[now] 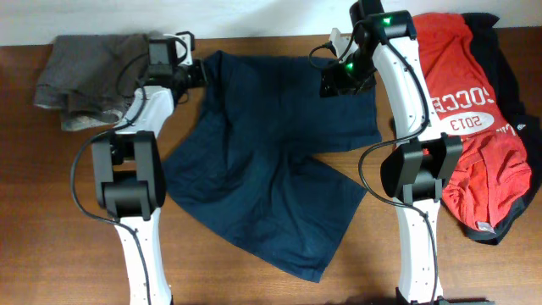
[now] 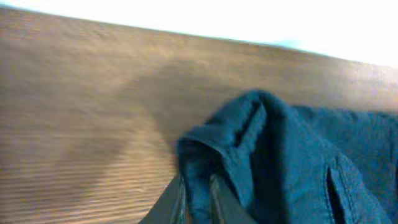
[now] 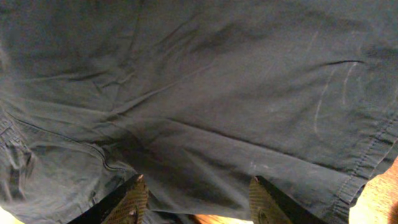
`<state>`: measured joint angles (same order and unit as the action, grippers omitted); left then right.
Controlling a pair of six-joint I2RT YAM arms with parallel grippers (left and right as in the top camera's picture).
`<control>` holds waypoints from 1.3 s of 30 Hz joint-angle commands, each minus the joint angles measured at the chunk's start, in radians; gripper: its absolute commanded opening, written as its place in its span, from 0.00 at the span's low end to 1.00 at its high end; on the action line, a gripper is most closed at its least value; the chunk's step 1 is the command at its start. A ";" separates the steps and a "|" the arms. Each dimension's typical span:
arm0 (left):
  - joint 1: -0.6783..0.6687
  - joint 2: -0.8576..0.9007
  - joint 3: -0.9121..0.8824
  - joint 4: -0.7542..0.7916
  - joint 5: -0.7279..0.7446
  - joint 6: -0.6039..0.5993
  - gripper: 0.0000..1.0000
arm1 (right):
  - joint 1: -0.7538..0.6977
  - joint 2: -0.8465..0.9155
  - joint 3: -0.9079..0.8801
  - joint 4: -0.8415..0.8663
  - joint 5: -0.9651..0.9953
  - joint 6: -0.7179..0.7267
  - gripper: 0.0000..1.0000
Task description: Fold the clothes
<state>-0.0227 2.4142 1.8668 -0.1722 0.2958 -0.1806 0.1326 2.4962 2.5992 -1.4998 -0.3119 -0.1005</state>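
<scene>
The navy shorts (image 1: 271, 161) lie spread flat in the middle of the table, waistband towards the left. My left gripper (image 1: 196, 74) sits at their far left corner. In the left wrist view it (image 2: 198, 190) is nearly shut at a raised fold of the shorts (image 2: 292, 149). My right gripper (image 1: 339, 83) hovers over the far right part of the shorts. In the right wrist view it (image 3: 199, 196) stands open above the shorts (image 3: 205, 93), with nothing between its fingers (image 3: 132, 202).
A grey-brown garment (image 1: 85, 80) is bunched at the far left. A red jersey (image 1: 461, 102) with white lettering lies at the right over a black garment (image 1: 508, 63). Bare wooden table (image 1: 51, 212) shows at the front left and front right.
</scene>
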 commanded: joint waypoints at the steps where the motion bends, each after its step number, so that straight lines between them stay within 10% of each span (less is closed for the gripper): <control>1: 0.002 -0.111 0.008 -0.004 -0.005 0.014 0.11 | 0.003 -0.004 0.008 -0.004 0.010 0.000 0.58; 6: -0.005 -0.119 0.008 -0.048 0.018 0.014 0.09 | 0.005 -0.004 0.008 -0.004 0.010 0.000 0.58; 12: -0.028 -0.119 0.007 -0.209 0.022 0.084 0.30 | 0.005 -0.004 0.008 -0.005 0.009 0.001 0.58; 39: -0.118 -0.048 -0.002 -0.328 -0.159 0.288 0.29 | 0.005 -0.004 0.008 -0.022 0.009 0.001 0.58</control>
<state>-0.1219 2.3440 1.8698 -0.5095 0.1482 0.0872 0.1326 2.4962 2.5992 -1.5162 -0.3119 -0.1013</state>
